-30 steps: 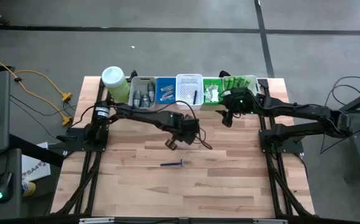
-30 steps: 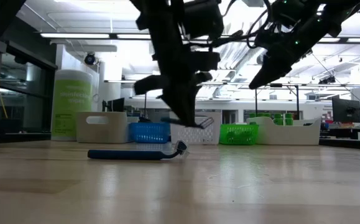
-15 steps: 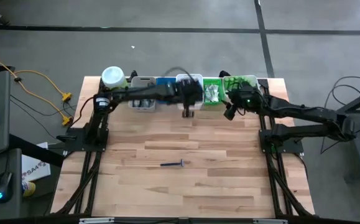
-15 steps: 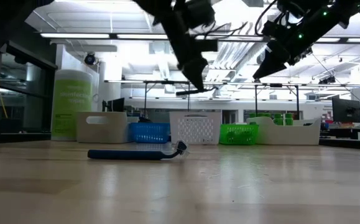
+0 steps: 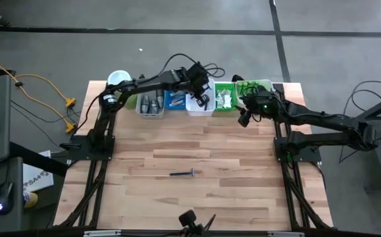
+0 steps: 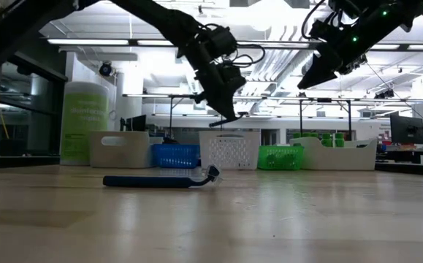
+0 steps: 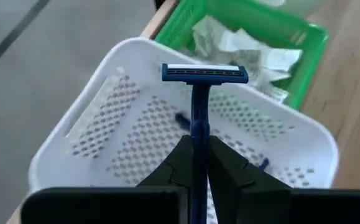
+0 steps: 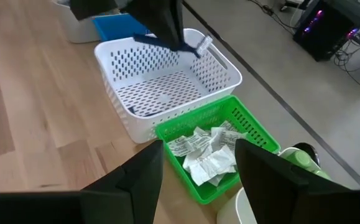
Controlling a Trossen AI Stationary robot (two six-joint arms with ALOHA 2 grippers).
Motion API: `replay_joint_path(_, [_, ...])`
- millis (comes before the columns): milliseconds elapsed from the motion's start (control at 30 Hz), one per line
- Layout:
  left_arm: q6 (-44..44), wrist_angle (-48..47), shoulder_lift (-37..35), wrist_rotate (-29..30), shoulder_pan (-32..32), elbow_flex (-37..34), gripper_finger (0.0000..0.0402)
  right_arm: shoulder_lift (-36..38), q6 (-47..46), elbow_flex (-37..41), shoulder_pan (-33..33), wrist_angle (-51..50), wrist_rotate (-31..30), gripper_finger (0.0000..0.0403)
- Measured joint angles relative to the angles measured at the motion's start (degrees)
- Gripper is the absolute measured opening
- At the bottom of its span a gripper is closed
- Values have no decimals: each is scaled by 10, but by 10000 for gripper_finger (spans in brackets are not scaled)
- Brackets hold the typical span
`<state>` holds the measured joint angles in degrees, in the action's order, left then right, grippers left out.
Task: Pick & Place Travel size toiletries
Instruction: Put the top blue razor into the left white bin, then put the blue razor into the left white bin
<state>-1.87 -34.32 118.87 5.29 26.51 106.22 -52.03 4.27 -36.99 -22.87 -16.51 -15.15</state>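
With our left gripper clamped on the blue razor above the white basket and our right gripper waiting apart, we risk the razor catching the rim if released off-centre.

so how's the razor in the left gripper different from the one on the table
The held razor hangs in the air over the white bin, clamped by the left gripper; the table razor lies flat on the wood, untouched. Both are blue.

A blue razor hangs above the white basket at the table's far edge, its handle pinched, head pointing out. A second blue razor lies flat mid-table. White sachets fill the green basket.
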Motion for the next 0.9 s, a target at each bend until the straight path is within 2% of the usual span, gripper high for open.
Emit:
replay_joint_path(367, [-17,-6,14,6,1,0,110,0,0,0,0,-1,5,193])
replay_joint_path(533, [-14,-40,-7,5,1,0,124,0,0,0,0,-3,5,193])
replay_joint_path(700, [12,-162,-42,-7,-16,0,126,0,0,0,0,-17,5,193])
replay_joint_path(900, [42,-306,-51,-5,-91,0,127,0,0,0,0,-30,5,193])
